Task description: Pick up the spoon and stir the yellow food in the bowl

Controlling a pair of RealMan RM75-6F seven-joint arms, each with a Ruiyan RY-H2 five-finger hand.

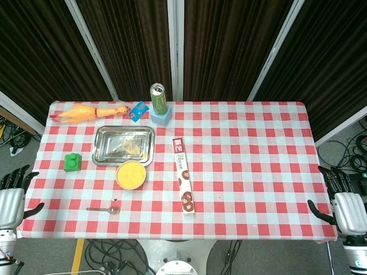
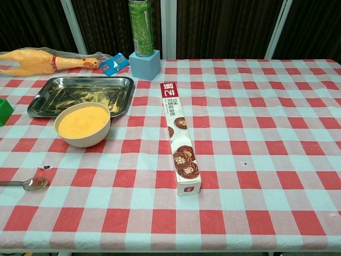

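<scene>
Looking at a start position here, nothing picked up yet. Left hand (image 1: 12, 197) parked off the table's left edge, fingers apart, holding nothing. Right hand (image 1: 344, 201) same deal off the right edge, released and empty.

Spoon (image 1: 105, 209) lying flat on the checkered cloth (image 1: 258, 172) near the front edge, handle pointing left, scoop end toward the right, just in front of the bowl (image 1: 131, 175) but apart from it. Bowl full of yellow food almost to the rim, sitting right against the front of the metal tray (image 1: 124, 145).

Biggest risk, probably: thin flat spoon on cloth, easy to just push around or nudge off the front edge instead of pinching it. Could also bunch up the cloth while scraping for it. Then the stirring: bowl looks light and very full, so a hard sweep likely slops food over or shoves the bowl into the tray. Long cookie box (image 1: 183, 175) to the right, well clear if the left hand does the work.
</scene>
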